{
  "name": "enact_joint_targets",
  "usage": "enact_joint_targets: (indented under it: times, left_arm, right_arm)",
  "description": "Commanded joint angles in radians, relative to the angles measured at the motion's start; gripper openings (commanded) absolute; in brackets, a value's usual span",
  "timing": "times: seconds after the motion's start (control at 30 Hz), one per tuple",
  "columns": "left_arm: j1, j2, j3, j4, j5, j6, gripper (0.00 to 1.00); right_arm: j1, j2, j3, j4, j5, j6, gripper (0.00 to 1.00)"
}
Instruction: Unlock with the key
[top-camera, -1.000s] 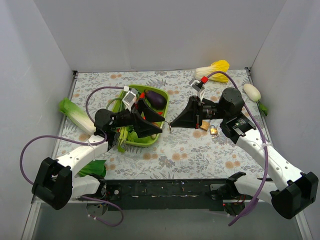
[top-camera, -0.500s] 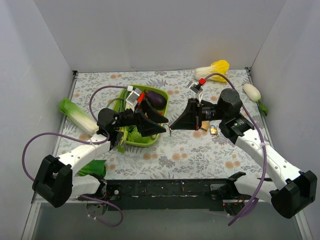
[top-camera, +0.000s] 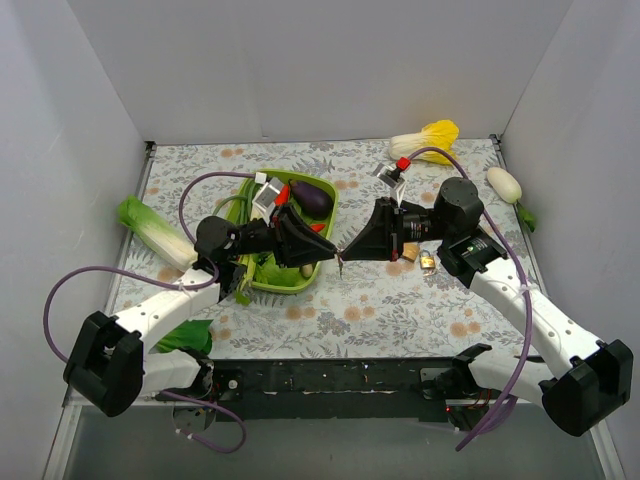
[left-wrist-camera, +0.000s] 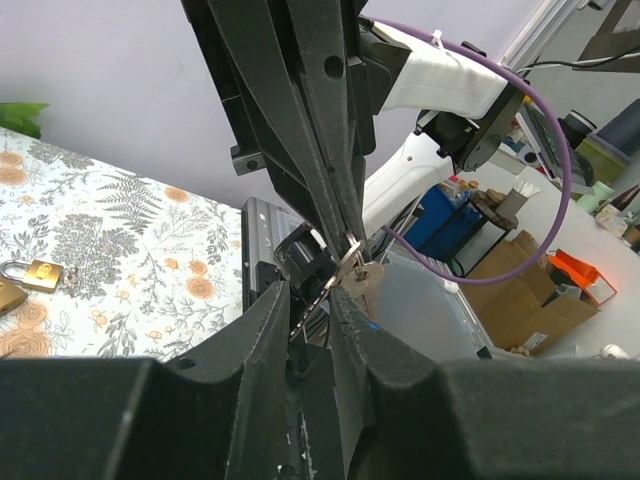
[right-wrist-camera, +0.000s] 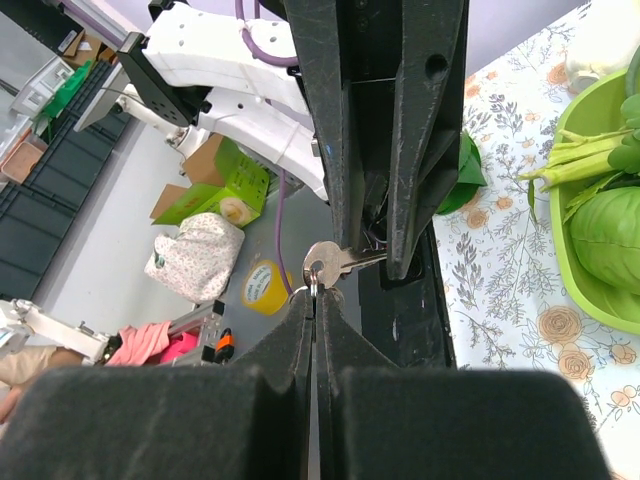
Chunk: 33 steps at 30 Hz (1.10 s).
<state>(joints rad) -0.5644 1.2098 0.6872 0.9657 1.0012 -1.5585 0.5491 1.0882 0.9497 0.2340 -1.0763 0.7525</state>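
at the middle of the overhead view, the black angular right gripper (top-camera: 347, 249), jaws closed, pinches the tiny flat silvery metal key (right-wrist-camera: 326, 262) by its ringed head. the matching left gripper (left-wrist-camera: 310, 298) stands narrowly parted around the blade; a grip i cannot tell. matte floral cloth (top-camera: 400, 300) lies below, between plain white walls (top-camera: 300, 70).

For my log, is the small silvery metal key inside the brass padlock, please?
Out: right end effector holds the silvery key midair; the brass padlock lies apart.

No legible text in any view, green carton (right-wrist-camera: 203, 188) past the table edge shows a picture only, its print too blurred to read, brass padlock (left-wrist-camera: 38, 272) too small for markings.
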Motion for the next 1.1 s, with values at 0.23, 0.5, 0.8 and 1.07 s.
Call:
enact_joint_targets:
  times: [0.23, 0.5, 0.8, 1.07]
  left_arm:
    - [-0.020, -0.072, 0.000, -0.119, -0.006, 0.098, 0.12]
    - [-0.035, -0.112, 0.015, -0.275, -0.007, 0.224, 0.00]
    - [-0.069, -0.133, 0.092, -0.606, -0.105, 0.489, 0.00]
    - [-0.158, -0.173, 0.120, -0.852, -0.447, 0.832, 0.00]
  right_arm:
    - [-0.014, 0.006, -0.008, -0.008, 0.015, -0.025, 0.01]
    - [-0.073, -0.011, -0.015, -0.078, 0.030, -0.065, 0.01]
    - [-0.104, -0.014, -0.003, -0.230, 0.085, -0.174, 0.18]
    - [-0.138, -0.047, 0.009, -0.436, 0.289, -0.265, 0.65]
